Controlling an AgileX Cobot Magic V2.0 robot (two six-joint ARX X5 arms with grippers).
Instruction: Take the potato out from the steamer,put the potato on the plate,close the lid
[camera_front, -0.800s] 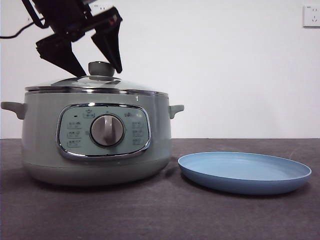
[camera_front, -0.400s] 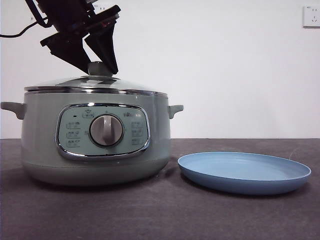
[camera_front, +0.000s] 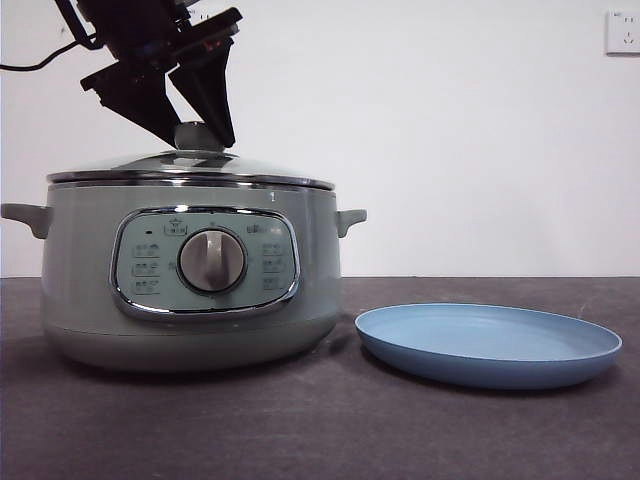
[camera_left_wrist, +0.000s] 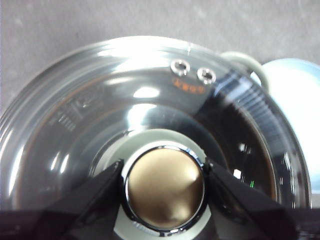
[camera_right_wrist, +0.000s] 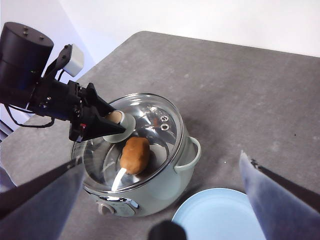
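The sage-green steamer (camera_front: 190, 290) stands at the left with its glass lid (camera_front: 190, 165) on it. My left gripper (camera_front: 200, 138) comes down from the top left and is shut on the lid's knob (camera_front: 198, 134). The left wrist view shows both jaws pressed against the knob (camera_left_wrist: 165, 187). The brown potato (camera_right_wrist: 135, 155) lies inside the steamer (camera_right_wrist: 165, 195) and shows through the lid (camera_right_wrist: 150, 120) in the right wrist view. The light-blue plate (camera_front: 490, 345) lies empty to the right of the steamer. My right gripper (camera_right_wrist: 161, 159) hangs open and empty, high above the table.
The steamer's side handle (camera_front: 352, 218) sticks out toward the plate. A black cable (camera_front: 30, 68) runs off at the top left. A wall socket (camera_front: 622, 30) is at the top right. Dark tabletop (camera_front: 320, 430) lies in front.
My left gripper's jaws, open around the knob a second ago, have closed on it. The lid still sits on the steamer.
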